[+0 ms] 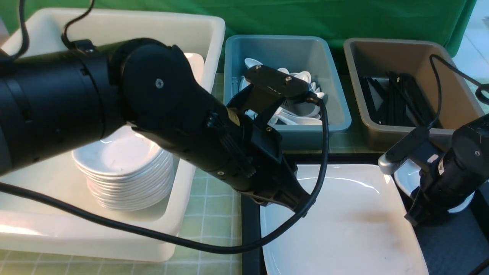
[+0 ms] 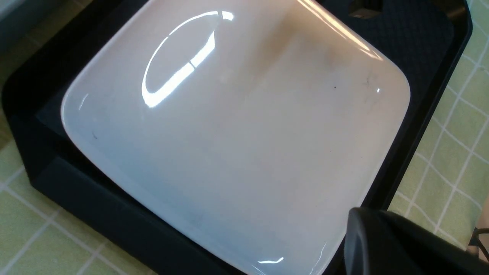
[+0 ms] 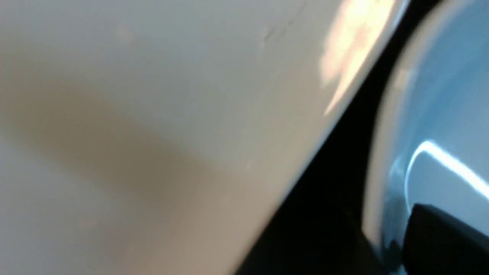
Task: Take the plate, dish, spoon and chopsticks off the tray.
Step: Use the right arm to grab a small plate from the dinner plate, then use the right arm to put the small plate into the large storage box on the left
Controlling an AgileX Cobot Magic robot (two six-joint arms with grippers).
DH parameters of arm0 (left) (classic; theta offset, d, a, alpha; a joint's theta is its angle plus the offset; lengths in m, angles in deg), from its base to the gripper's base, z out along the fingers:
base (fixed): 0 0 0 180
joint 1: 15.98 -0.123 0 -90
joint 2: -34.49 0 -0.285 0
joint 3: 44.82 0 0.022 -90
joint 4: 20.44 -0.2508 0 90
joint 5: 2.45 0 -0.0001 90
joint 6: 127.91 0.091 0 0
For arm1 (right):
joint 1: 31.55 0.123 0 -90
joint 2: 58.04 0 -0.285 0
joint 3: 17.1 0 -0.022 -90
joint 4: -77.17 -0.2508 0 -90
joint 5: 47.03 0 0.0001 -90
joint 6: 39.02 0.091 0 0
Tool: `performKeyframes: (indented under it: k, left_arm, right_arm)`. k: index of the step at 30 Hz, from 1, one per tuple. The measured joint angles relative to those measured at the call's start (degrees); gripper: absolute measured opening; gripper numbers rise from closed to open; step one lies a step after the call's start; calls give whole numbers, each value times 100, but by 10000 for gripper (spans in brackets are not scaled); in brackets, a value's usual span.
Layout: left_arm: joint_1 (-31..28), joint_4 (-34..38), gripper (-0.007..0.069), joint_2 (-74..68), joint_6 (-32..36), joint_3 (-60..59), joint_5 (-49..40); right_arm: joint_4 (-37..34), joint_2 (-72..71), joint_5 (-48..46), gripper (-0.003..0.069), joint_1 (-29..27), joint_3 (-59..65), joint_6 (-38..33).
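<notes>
Left arm: black and bulky, closest to the lens in the front view. It crosses over the white bin and slants down toward the tray.
Left tool (image 1: 296, 204): jaws pressed together with nothing between them. The tip is over the plate's far-left corner, well clear of the plate. One dark finger (image 2: 382, 248) shows beside the plate's edge in the left wrist view.
Plate (image 1: 344, 221): large, glossy white, squarish with rounded corners. It lies flat on the tray, reaching from the left rim across most of the floor, with nothing on it.
Tray (image 1: 250, 229): black with a raised rim. Its textured floor is bare along the right side.
Dish (image 1: 407, 177): small and white, on the tray toward its far-right corner, just beside the plate's right edge and partly hidden by the right arm.
Right tool (image 1: 414, 219): low at the plate's right edge, between plate and dish. The right wrist view is blurred — I cannot tell whether the jaws grip anything.
Teal tub (image 1: 336, 95): on the desk beyond the tray's far rim, holding white spoons (image 1: 301, 114).
Brown tub (image 1: 462, 99): to the right of the teal tub, holding black chopsticks (image 1: 397, 99).
White bin (image 1: 214, 30): on the desk's left side, holding a stack of dishes (image 1: 126, 168).
Desk (image 1: 206, 198): covered in a pale green checked cloth.
</notes>
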Motion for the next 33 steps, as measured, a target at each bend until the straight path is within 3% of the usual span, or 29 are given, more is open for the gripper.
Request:
performKeyframes:
  k: [1, 12, 15, 18, 19, 23, 24, 33]
  left_arm:
    - [0, 0, -18, 0, 0, 0, 6]
    - [0, 421, -18, 0, 491, 0, 945]
    - [-25, 237, -18, 0, 427, 115, 1006]
    - [-266, -332, -18, 0, -112, 633, 758]
    - [-449, -564, -18, 20, -328, 896, 546]
    - [-1295, -1026, -18, 254, -728, 1592, -165]
    - [-1726, -1063, -18, 420, -782, 1708, -364]
    - [-4492, -910, -18, 1676, -906, 838, -1047]
  right_arm:
    - [19, -25, 19, 134, 12, -13, -24]
    - [-171, -1378, -707, 28, 427, -91, 149]
    - [-657, -1923, -947, 27, 606, -366, 60]
    - [-1933, -2406, -1230, 27, 768, -1068, -800]
    - [-2780, -2462, -1384, 27, 845, -1443, -1249]
    - [-3984, -2289, -1607, 27, 1226, -2345, -1887]
    - [-4168, -2101, -1639, 27, 1458, -2678, -1998]
    - [-4412, 161, -1726, 27, 3289, -5377, -1994]
